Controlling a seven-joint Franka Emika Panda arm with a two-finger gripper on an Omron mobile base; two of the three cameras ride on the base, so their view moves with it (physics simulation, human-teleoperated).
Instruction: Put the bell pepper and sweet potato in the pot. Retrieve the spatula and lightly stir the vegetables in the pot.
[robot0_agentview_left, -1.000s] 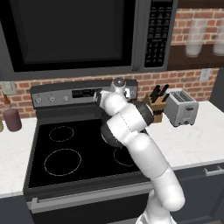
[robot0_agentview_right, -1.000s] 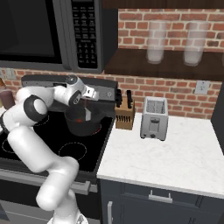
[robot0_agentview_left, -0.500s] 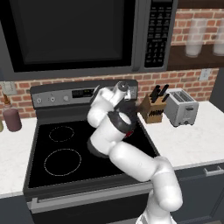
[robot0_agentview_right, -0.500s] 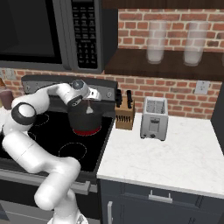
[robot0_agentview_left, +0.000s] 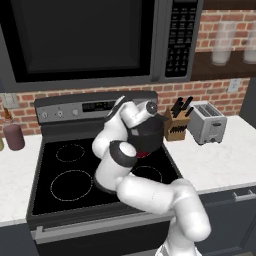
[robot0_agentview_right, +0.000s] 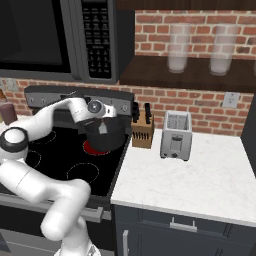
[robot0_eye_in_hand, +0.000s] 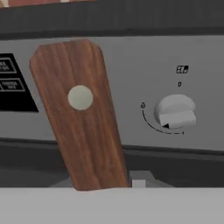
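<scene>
I judge I am in the stirring stage: my end effector (robot0_agentview_right: 102, 116) is clamped on the spatula (robot0_eye_in_hand: 81, 113), whose wooden handle rises at centre-left of the hand view in front of the stove's control panel (robot0_eye_in_hand: 175, 57). The pot (robot0_agentview_right: 106, 136) sits at centre-left of the right base view, on a red-glowing burner (robot0_agentview_right: 92, 148). My arm hides the pot's inside, so I cannot confirm either vegetable is in.

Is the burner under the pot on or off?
On. In the right base view, the burner glows red beneath the dark pot, while the other rings stay black.
</scene>
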